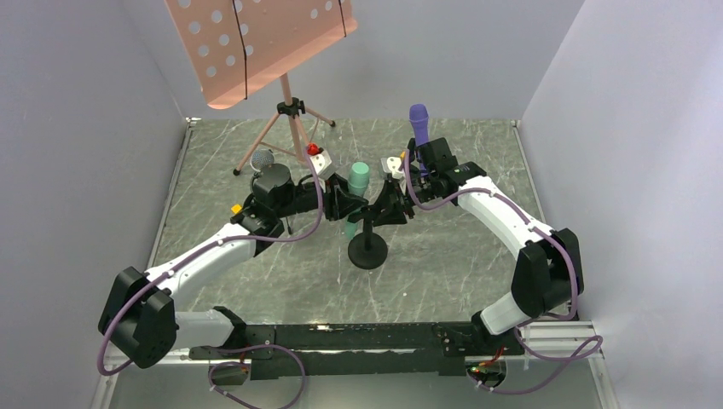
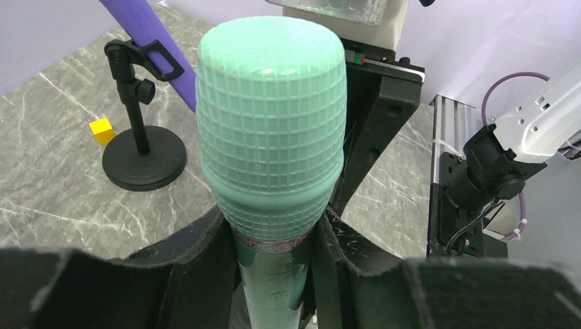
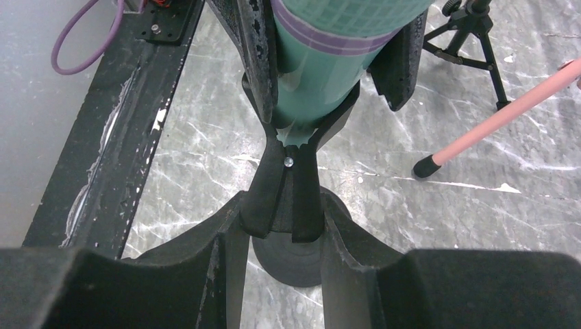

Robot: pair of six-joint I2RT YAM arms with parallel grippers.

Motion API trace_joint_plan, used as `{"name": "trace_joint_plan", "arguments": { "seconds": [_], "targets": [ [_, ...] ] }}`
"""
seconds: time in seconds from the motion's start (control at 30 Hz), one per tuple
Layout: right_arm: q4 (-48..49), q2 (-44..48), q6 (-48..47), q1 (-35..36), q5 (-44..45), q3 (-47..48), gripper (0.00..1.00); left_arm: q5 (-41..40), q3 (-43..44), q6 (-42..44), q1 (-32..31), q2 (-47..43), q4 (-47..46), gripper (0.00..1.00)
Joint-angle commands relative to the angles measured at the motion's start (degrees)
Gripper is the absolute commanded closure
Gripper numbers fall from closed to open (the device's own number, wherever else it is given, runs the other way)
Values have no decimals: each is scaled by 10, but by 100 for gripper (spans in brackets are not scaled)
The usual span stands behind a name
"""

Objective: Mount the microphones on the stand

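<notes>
In the left wrist view, the left gripper (image 2: pixel 274 264) fills the bottom edge. Its two padded fingers (image 2: pixel 199 274) are closed on the body of the mint-green microphone (image 2: pixel 270 116) just below the head, and the microphone stands upright with its grille head towards the lens. Behind it to the left, the purple microphone (image 2: pixel 140 27) leans in the clip of a second stand (image 2: pixel 144 161). A yellow cube (image 2: pixel 102 130) lies on the marbled bench (image 2: pixel 55 192) just beside that stand's round base.

In the right wrist view, the right gripper (image 3: pixel 282 223) is nearest. Its jaws are drawn in narrowly, pressing both sides of the neck of the black clip (image 3: pixel 284 178) on the desk stand (image 3: pixel 294 264). Above it, the lower part of the mint-green microphone sits in the clip's fork, with the left gripper's fingers (image 3: pixel 257 48) on either side of the body. I cannot tell whether it is fully seated. A pink leg (image 3: pixel 500 116) and a black tripod (image 3: pixel 473 34) stand on the bench to the right.

In the top view, the two grippers meet over the desk stand near the middle of the bench, the left one holding the mint-green microphone upright and touching the clip. The purple microphone stands just behind the right gripper. The bronze microphone (image 1: pixel 263 159), with its silver mesh head, sits well to the left, near the legs of the pink music stand (image 1: pixel 256 43).
</notes>
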State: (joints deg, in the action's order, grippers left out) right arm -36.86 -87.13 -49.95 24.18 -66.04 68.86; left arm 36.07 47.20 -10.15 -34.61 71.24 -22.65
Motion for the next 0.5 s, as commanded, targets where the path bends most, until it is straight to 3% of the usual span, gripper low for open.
{"name": "trace_joint_plan", "arguments": {
  "seconds": [0.0, 0.4, 0.47],
  "targets": [
    [-5, -7, -2, 10, -14, 21, 87, 25, -7, -6, -3, 10, -6, 100],
    [-12, -9, 0, 11, -20, 25, 78, 8, -17, -11, -14, 2, -8, 100],
    [-15, -7, -1, 11, -21, 25, 68, 7, -11, -13, -15, 3, -1, 99]
  ]
}}
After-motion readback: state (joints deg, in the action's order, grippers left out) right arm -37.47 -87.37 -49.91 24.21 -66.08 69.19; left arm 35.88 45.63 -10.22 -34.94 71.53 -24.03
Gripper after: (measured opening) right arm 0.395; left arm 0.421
